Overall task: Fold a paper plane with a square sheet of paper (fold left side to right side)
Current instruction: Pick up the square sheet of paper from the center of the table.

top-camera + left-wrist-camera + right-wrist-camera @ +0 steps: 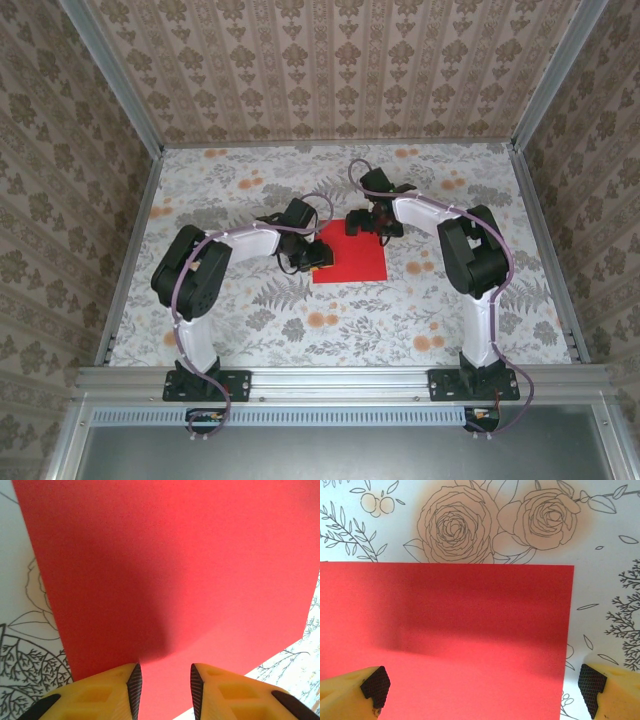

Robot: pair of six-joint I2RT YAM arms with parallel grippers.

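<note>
The square sheet of paper (355, 258) lies flat and bright red in the middle of the table. My left gripper (318, 257) is low over its left edge. In the left wrist view the sheet (175, 570) spreads out ahead, and the left gripper (165, 690) is open with a narrow gap that shows red paper below. My right gripper (376, 228) hovers at the sheet's far edge. In the right wrist view it (483, 687) stands wide open, one fingertip (376, 685) over the paper (450, 620) and the other (592, 686) past its side edge. No paper plane shape is formed.
The floral-patterned tabletop (300, 320) reaches out on all sides of the sheet. Wallpapered walls (330, 70) and metal rails (130, 250) close in the back and both sides. A metal beam (340, 378) carries both arm bases along the near edge.
</note>
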